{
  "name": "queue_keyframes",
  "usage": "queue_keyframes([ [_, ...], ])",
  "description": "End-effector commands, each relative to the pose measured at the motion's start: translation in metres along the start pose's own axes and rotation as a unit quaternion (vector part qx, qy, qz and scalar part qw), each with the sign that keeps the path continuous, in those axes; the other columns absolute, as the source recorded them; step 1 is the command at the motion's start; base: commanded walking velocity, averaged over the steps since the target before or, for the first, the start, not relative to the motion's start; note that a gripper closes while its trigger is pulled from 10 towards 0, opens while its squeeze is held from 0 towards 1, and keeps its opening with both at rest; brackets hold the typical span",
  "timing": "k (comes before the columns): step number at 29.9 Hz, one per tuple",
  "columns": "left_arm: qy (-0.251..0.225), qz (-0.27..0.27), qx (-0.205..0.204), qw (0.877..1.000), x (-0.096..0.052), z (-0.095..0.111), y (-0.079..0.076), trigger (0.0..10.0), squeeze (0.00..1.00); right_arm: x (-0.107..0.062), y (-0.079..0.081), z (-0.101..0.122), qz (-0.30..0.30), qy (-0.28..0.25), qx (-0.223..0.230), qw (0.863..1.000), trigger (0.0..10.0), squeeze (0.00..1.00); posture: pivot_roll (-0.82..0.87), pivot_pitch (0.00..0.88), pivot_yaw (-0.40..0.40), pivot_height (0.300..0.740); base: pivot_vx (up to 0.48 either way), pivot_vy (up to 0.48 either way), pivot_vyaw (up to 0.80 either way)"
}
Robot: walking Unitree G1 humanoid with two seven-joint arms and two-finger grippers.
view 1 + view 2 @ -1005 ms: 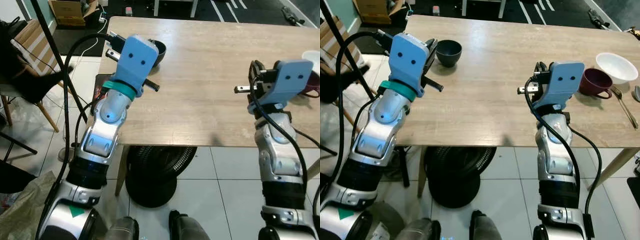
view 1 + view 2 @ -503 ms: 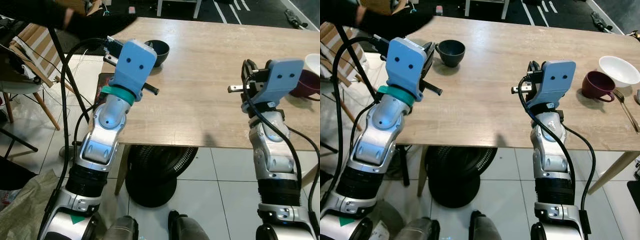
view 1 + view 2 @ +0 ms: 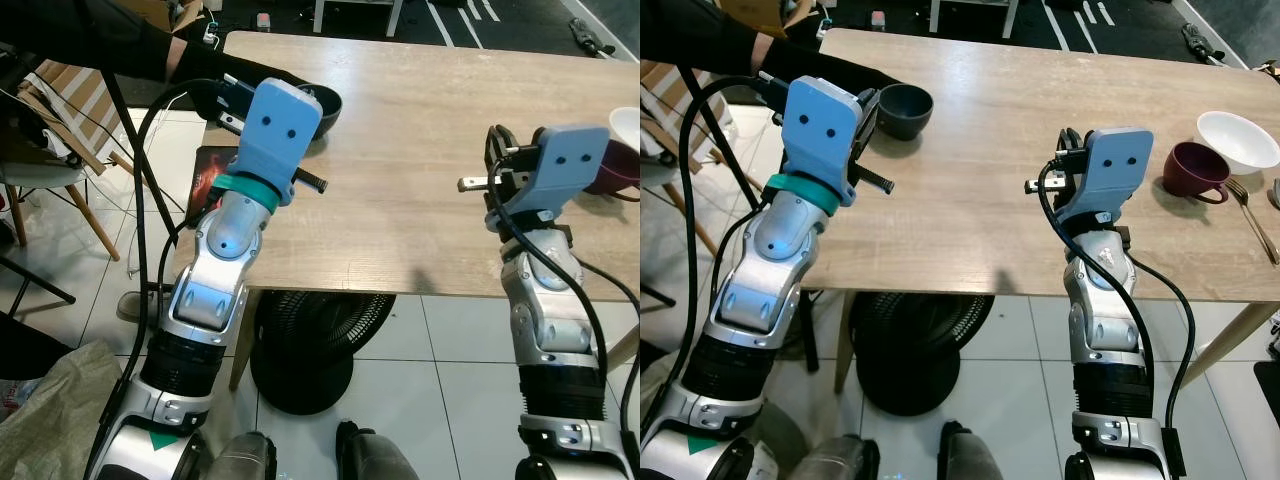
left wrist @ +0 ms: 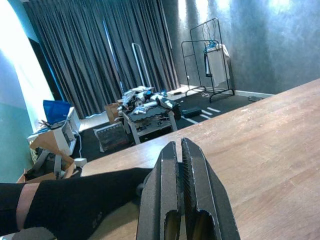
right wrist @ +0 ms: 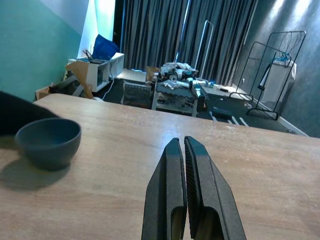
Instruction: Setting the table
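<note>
I've got both arms raised over the near edge of the wooden table [image 3: 970, 190]. Left gripper [image 4: 181, 165] clenched on nothing, right gripper [image 5: 184, 160] the same, pads pressed together. Open tabletop lies between them. Further out, the dark bowl [image 3: 904, 108] sits near the left edge, a person's black sleeve [image 3: 830, 68] reaching beside it. Far right: maroon mug [image 3: 1193, 168], white bowl [image 3: 1238, 137], fork [image 3: 1246, 215].

The big wooden table [image 3: 990, 130] has 1 dark bowl [image 3: 904, 108] near its left end. Far away at the right end sit a dark red cup [image 3: 1193, 170] and a white bowl [image 3: 1238, 138], with a fork [image 3: 1246, 214] just beside the cup.
</note>
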State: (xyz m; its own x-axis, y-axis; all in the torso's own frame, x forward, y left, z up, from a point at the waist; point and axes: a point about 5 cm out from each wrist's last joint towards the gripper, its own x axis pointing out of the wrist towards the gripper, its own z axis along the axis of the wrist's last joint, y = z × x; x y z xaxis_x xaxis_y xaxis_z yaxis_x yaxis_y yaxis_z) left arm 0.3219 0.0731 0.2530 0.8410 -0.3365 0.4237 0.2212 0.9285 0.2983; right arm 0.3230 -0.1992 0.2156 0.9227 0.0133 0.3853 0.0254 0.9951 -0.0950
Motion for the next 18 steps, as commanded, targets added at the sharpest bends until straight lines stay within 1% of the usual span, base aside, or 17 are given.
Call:
queue_keyframes([
  [1, 0.003, 0.005, -0.005, 1.000, 0.0025, -0.0003, 0.0016, 10.0, 0.00, -0.0011, -0.0036, -0.0004, -0.006, 0.000, 0.003, 1.000, 10.0, 0.00, 0.11, 0.027, -0.047, 0.740, 0.000, 0.000, 0.00],
  [3, 0.003, 0.005, -0.005, 1.000, 0.0025, -0.0003, 0.0016, 10.0, 0.00, -0.0011, -0.0036, -0.0004, -0.006, 0.000, 0.003, 1.000, 10.0, 0.00, 0.11, 0.027, -0.047, 0.740, 0.000, 0.000, 0.00],
  [4, 0.003, 0.013, -0.007, 1.000, 0.0030, 0.0005, 0.0054, 10.0, 0.00, 0.0005, -0.0028, -0.0009, -0.002, 0.000, 0.004, 1.000, 10.0, 0.00, 0.10, 0.024, -0.043, 0.740, 0.000, 0.000, 0.00],
  [5, 0.003, 0.013, -0.007, 1.000, 0.0030, 0.0005, 0.0054, 10.0, 0.00, 0.0005, -0.0028, -0.0009, -0.002, 0.000, 0.004, 1.000, 10.0, 0.00, 0.10, 0.024, -0.043, 0.740, 0.000, 0.000, 0.00],
  [8, 0.010, 0.018, -0.004, 1.000, -0.0005, -0.0031, 0.0088, 10.0, 0.00, 0.0065, -0.0003, 0.0013, 0.003, -0.005, 0.007, 1.000, 10.0, 0.00, 0.11, 0.018, -0.052, 0.740, 0.000, 0.000, 0.00],
  [11, 0.014, 0.019, -0.005, 1.000, -0.0017, -0.0048, 0.0101, 10.0, 0.00, 0.0082, 0.0011, 0.0026, 0.007, -0.008, 0.007, 1.000, 10.0, 0.00, 0.10, 0.021, -0.046, 0.740, 0.000, 0.000, 0.00],
  [14, 0.016, 0.013, -0.003, 1.000, -0.0005, -0.0060, 0.0096, 10.0, 0.00, 0.0071, -0.0013, 0.0025, 0.004, -0.007, 0.007, 1.000, 10.0, 0.00, 0.10, 0.019, -0.045, 0.740, 0.000, 0.000, 0.00],
  [18, 0.018, 0.012, -0.002, 1.000, 0.0004, -0.0066, 0.0112, 10.0, 0.00, 0.0061, 0.0002, 0.0015, 0.005, -0.006, 0.006, 1.000, 10.0, 0.00, 0.09, 0.023, -0.036, 0.740, 0.000, 0.000, 0.00],
])
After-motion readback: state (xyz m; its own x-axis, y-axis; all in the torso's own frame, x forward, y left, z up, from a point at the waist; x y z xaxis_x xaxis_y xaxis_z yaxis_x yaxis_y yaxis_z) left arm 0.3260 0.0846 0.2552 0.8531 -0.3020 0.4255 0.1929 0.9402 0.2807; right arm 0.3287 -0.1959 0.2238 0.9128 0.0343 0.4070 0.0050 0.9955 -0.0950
